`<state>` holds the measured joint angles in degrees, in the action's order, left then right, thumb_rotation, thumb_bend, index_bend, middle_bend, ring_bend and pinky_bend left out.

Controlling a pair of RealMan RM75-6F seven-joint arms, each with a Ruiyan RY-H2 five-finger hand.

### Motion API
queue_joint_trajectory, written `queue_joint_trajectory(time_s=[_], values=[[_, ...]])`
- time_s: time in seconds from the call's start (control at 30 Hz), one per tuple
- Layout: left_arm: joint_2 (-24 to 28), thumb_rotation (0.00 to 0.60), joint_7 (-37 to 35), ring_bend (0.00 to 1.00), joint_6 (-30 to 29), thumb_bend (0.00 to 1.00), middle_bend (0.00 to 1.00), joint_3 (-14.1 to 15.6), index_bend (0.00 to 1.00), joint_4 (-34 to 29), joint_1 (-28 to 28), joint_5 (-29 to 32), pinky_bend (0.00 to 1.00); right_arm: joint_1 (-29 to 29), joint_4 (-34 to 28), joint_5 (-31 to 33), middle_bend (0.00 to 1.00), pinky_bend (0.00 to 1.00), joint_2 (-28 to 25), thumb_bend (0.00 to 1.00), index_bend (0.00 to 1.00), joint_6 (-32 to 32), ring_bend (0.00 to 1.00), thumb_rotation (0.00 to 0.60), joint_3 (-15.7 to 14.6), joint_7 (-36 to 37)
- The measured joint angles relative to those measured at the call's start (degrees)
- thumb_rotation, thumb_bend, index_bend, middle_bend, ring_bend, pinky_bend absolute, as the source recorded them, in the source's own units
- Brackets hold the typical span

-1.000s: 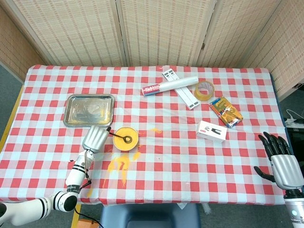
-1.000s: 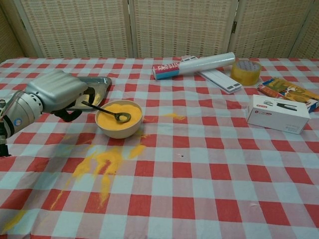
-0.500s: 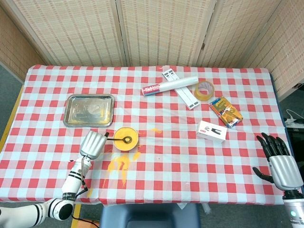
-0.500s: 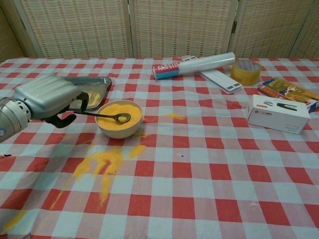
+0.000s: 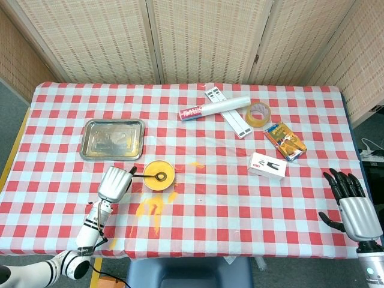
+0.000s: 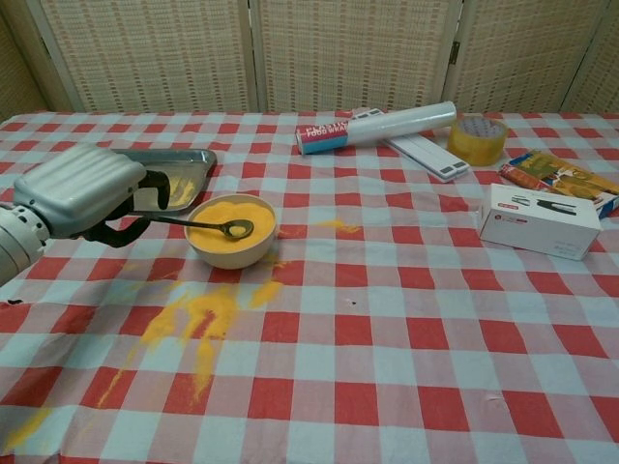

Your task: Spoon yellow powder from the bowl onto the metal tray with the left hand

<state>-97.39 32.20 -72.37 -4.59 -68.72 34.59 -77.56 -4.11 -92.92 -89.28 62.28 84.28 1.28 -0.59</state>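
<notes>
A cream bowl [image 6: 228, 255] of yellow powder [image 6: 221, 213] stands left of centre; in the head view the bowl [image 5: 173, 174] sits just below the metal tray [image 5: 90, 150]. A dark spoon [image 6: 198, 222] lies with its head on the powder, its handle running left into the curled fingers of my left hand [image 6: 82, 188], which holds the handle's end. From above, the left hand [image 5: 115, 183] is left of the bowl and below the tray. The tray [image 6: 198, 157] shows a little powder inside. My right hand [image 5: 353, 207] hangs off the table's front right, fingers spread, holding nothing.
Spilled yellow powder [image 6: 198, 314] streaks the cloth in front of the bowl, with a smaller patch [image 6: 334, 225] to its right. Further back and right lie a white roll [image 5: 216, 108], a tape ring [image 5: 258, 115], a white box [image 5: 267, 165] and a coloured box [image 5: 285, 141].
My left hand drew back toward the table's near left edge, turning the spoon handle. The spoon's head stayed in the bowl. The right hand barely moved.
</notes>
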Motion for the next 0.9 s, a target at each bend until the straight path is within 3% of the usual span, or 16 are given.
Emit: queue_joint_trajectory(time_s=[0.2,0.5,0.9], values=[[-1.04,0.600,-2.21,1.00,-1.66,0.47,1.00,0.52,0.36,3.77,-1.04,-2.14,1.00,0.11,-0.06,-0.47,0.00,0.00,0.04,0.12,0.00,0.25,0.00,0.600,-0.23,-0.19],[-3.53,0.600,-5.54,1.00,-2.04,0.46,1.00,0.56,0.42,10.43,-1.65,-4.01,1.00,0.18,-0.07,-0.49,0.00,0.00,0.18,0.12,0.00,0.36,0.00,0.600,-0.23,-0.56],[-3.60,0.600,-4.51,1.00,-0.73,0.46,1.00,-0.26,0.47,10.22,-1.75,-4.19,1.00,0.21,-0.01,-0.47,0.00,0.00,0.12,0.12,0.00,0.45,0.00,0.600,-0.18,-0.35]])
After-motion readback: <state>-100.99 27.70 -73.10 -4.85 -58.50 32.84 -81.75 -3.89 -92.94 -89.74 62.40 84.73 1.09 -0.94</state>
